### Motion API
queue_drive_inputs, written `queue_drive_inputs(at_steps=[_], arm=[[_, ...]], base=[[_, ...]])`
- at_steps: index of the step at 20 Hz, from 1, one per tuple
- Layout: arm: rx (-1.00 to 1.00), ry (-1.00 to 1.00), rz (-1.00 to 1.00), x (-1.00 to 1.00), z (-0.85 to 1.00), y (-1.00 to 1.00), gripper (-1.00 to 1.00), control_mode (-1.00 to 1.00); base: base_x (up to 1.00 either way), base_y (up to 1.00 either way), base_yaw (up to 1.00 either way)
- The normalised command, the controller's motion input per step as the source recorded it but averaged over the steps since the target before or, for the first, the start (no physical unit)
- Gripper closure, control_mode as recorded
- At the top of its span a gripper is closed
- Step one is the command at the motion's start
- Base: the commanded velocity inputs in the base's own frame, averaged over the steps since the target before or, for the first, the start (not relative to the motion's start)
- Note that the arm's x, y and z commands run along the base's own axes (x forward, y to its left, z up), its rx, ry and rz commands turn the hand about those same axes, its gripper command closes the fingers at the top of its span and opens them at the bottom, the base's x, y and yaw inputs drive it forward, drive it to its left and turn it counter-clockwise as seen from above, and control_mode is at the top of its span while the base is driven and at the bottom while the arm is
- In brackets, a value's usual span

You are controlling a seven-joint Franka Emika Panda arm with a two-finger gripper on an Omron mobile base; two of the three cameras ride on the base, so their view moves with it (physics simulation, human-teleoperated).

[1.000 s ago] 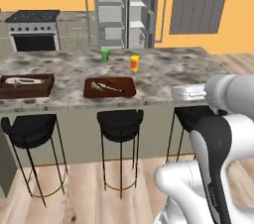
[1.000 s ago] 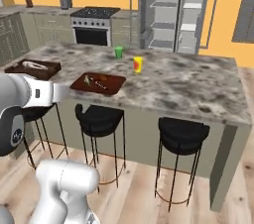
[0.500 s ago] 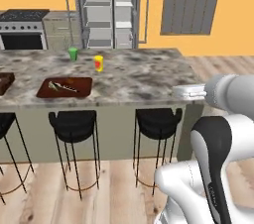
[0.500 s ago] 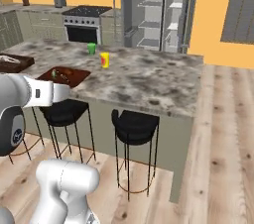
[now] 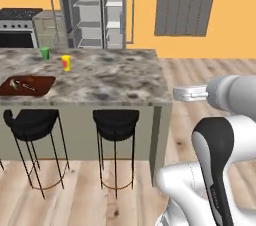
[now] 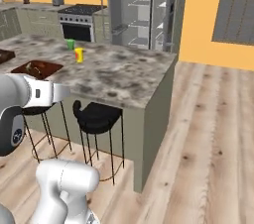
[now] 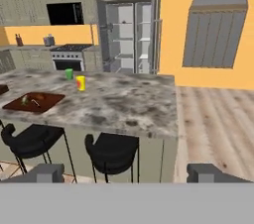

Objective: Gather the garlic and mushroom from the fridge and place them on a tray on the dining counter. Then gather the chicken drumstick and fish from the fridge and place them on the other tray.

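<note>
The end effector [image 7: 126, 173] is spread wide and holds nothing; in the hand view its two grey fingertips [image 7: 47, 172] stand far apart at the bottom edge, with only the black stools and the olive base of the bench between them. It is held in the air on the near side of the dining bench [image 5: 115, 77], well apart from anything on it.

The flat reddish-brown tray [image 5: 26, 85] lies on the marble top towards its left end. Small items rest on it, one pale and one greenish, too small to identify. In the right base view the same tray [image 6: 37, 69] sits behind the arm's forearm, and a corner of the other tray [image 6: 4, 56], dark brown, shows at the left edge, further along the top and apart from the first. Its contents cannot be seen.

A yellow cup [image 5: 66, 62] and a green cup [image 5: 45, 53] stand upright near the far edge of the bench, near each other but not touching.

The fridge [image 7: 128, 36] stands against the far wall behind the bench with both doors swung open, white shelves exposed. A stove [image 6: 79, 22] sits to its left. Two black stools [image 5: 116, 120] stand along the bench's near side.
</note>
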Motion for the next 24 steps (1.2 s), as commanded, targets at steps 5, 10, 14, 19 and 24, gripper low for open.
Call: queue_drive_inputs(at_steps=[5,10,14,19,24], arm=[[0.0,0.0,0.0,0.0,0.0,0.0,-1.0,1.0],[0.0,0.0,0.0,0.0,0.0,0.0,-1.0,1.0],[0.0,0.0,0.0,0.0,0.0,0.0,-1.0,1.0],[0.0,0.0,0.0,0.0,0.0,0.0,-1.0,1.0],[0.0,0.0,0.0,0.0,0.0,0.0,-1.0,1.0]], base=[[0.27,-1.0,0.19],[0.52,-0.98,0.23],[0.61,-0.9,0.25],[0.65,-0.81,0.27],[0.66,-0.77,0.28]])
